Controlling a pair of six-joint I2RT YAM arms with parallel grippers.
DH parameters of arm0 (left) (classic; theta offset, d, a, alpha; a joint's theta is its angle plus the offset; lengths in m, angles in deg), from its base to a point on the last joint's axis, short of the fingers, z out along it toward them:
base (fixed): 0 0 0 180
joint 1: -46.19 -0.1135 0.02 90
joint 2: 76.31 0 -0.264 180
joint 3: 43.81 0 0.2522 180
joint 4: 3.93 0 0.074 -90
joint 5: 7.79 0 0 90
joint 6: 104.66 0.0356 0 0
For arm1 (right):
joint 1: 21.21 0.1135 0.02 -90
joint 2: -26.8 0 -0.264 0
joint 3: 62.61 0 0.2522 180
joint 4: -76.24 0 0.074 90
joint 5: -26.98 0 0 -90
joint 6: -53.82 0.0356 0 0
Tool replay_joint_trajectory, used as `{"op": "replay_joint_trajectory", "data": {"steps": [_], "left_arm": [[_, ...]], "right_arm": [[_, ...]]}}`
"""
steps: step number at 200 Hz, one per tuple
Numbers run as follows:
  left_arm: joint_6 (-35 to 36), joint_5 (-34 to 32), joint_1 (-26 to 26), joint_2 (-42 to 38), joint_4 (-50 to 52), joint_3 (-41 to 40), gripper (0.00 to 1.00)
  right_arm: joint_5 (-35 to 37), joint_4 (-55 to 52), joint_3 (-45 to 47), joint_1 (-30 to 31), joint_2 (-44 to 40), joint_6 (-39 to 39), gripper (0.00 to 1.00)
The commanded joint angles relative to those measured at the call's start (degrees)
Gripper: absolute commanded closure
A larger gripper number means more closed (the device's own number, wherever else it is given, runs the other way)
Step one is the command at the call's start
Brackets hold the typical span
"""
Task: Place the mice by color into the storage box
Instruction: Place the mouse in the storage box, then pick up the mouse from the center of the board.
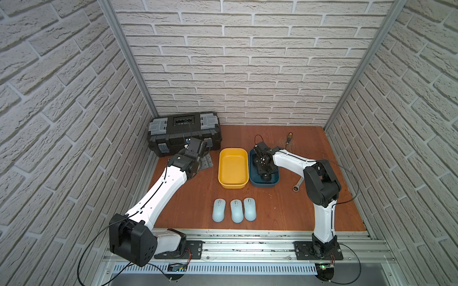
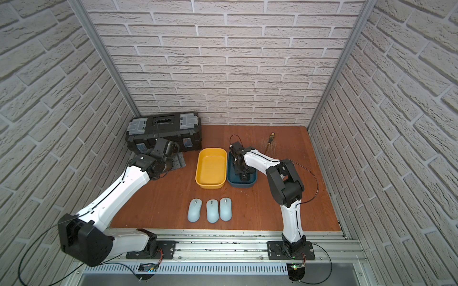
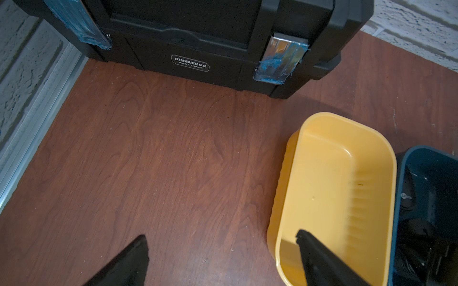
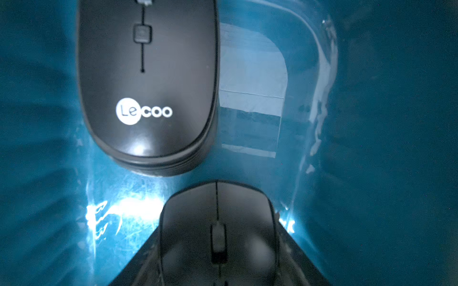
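Observation:
Three pale blue mice (image 1: 219, 210) (image 1: 237, 211) (image 1: 249, 209) lie side by side on the wooden table, in front of two storage boxes. The yellow storage box (image 1: 233, 170) has nothing in it. My right gripper (image 1: 265, 174) reaches down into the dark blue storage box (image 1: 264, 184). In the right wrist view it (image 4: 218, 260) is shut on a black mouse (image 4: 218, 218). A second black mouse (image 4: 148, 86) with a white logo lies on the box floor just ahead. My left gripper (image 3: 220, 235) hangs open over bare table beside the yellow box (image 3: 329, 173).
A black toolbox (image 1: 184, 133) stands at the back left, close ahead of my left gripper. The table is bare under the left wrist. A screwdriver (image 1: 288, 138) and a wrench (image 1: 298, 184) lie right of the blue box.

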Motion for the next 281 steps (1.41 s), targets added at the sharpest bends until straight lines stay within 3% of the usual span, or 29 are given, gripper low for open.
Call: {"op": "replay_joint_trajectory", "data": {"steps": [1,59,102,124,141,185,225,281], "left_arm": [[0.7,0.5,-0.3,0.5,-1.3,-1.0,0.04],[1.0,1.1,-0.4,0.7,-2.0,-1.3,0.04],[1.6,1.2,-0.4,0.0,-1.9,-1.2,0.04],[2.2,0.9,-0.4,-0.2,-1.3,-1.0,0.04],[2.1,0.4,-0.6,-0.4,-0.5,-1.1,0.03],[2.0,-0.2,-1.0,-2.0,-0.9,-2.4,0.02],[1.6,0.0,-1.0,-2.7,-1.4,-3.3,0.02],[1.2,0.0,-1.1,-4.2,-1.4,-4.6,0.03]], "right_arm": [[0.1,0.3,-0.3,-0.3,-1.1,0.6,0.39],[0.9,-2.6,-2.1,-0.1,-10.4,-1.1,0.25],[2.6,-5.6,-2.3,2.1,-18.7,-0.8,0.24],[8.4,-8.5,-1.2,7.1,-22.6,0.4,0.24],[10.7,-10.7,0.7,11.2,-25.2,3.0,0.23],[6.3,-7.9,13.7,18.2,-32.2,16.0,0.23],[5.4,-7.7,19.3,24.9,-30.7,23.5,0.23],[1.7,-5.0,20.5,30.1,-23.2,26.7,0.22]]}}
